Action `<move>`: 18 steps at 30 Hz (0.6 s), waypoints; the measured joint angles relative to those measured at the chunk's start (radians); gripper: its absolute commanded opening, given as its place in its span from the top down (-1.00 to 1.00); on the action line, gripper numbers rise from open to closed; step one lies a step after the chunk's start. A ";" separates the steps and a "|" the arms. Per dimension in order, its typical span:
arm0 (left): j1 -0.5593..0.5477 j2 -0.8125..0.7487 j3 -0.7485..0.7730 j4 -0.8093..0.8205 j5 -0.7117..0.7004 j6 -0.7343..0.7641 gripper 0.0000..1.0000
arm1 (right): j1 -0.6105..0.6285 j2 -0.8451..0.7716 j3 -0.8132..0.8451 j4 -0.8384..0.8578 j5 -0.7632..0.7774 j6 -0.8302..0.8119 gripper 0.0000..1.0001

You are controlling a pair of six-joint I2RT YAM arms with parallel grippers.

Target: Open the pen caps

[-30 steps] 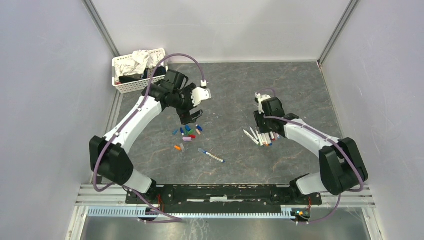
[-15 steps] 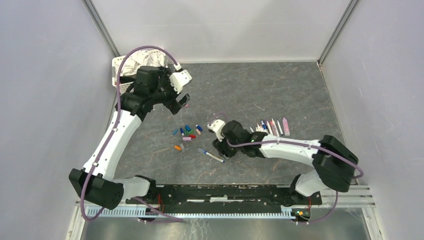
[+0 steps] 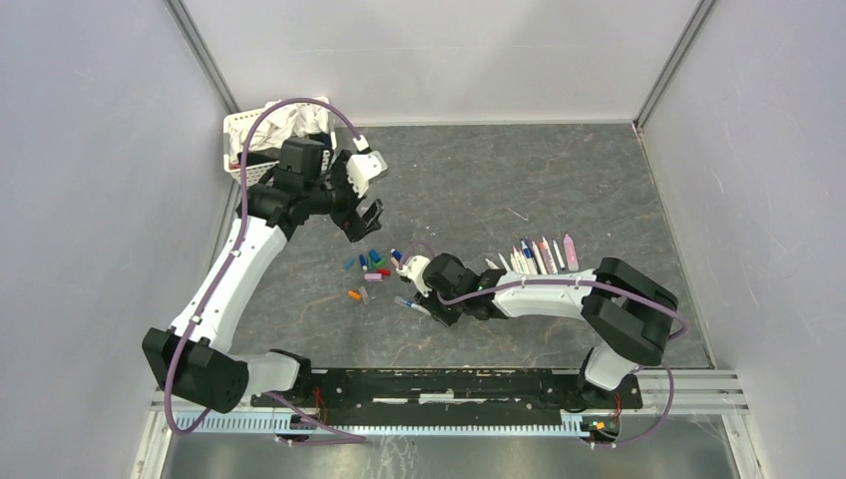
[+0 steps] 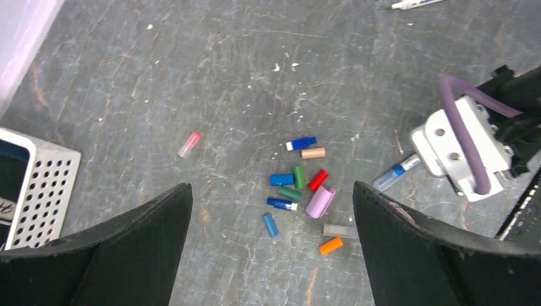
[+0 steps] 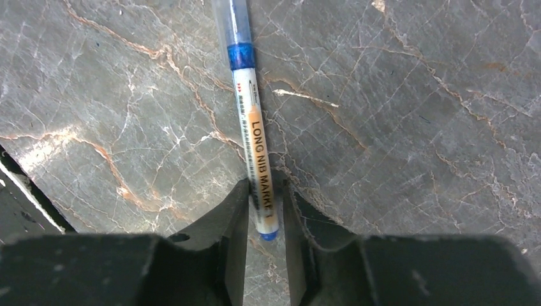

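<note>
Loose pen caps [image 3: 372,267] in blue, green, red, orange and pink lie clustered at mid-table; the left wrist view shows them [image 4: 300,191], plus one pink cap [image 4: 189,144] lying apart. My left gripper [image 3: 361,218] hovers wide open and empty above the cluster [image 4: 271,186]. A white marker pen [image 5: 255,127] with a blue band and a clear cap [image 5: 231,19] lies flat on the table. My right gripper [image 5: 265,188] is low at the table [image 3: 436,304], its fingers closing on the pen's rear end.
A row of several uncapped pens [image 3: 534,254] lies right of centre. A white perforated basket [image 3: 244,170] with cloth stands at the back left, its corner also in the left wrist view [image 4: 38,191]. Grey walls enclose the stone-patterned tabletop.
My right arm has swung left from the row of pens to the capped pen and come down on its rear end. My left arm rose slightly, staying open.
</note>
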 measured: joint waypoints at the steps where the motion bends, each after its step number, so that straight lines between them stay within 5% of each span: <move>1: 0.000 0.000 0.000 -0.005 0.014 0.000 -1.00 | 0.000 0.001 0.000 0.004 0.000 0.000 0.69; 3: 0.000 0.000 0.000 -0.010 0.044 0.000 -0.99 | 0.000 0.001 -0.006 0.019 0.001 0.000 1.00; 11: 0.002 -0.069 -0.168 -0.046 0.235 0.145 -0.91 | -0.011 -0.044 -0.058 0.050 0.008 0.002 1.00; 18: -0.019 -0.069 -0.252 -0.153 0.275 0.396 -0.86 | -0.209 -0.158 -0.090 0.046 -0.332 0.053 1.00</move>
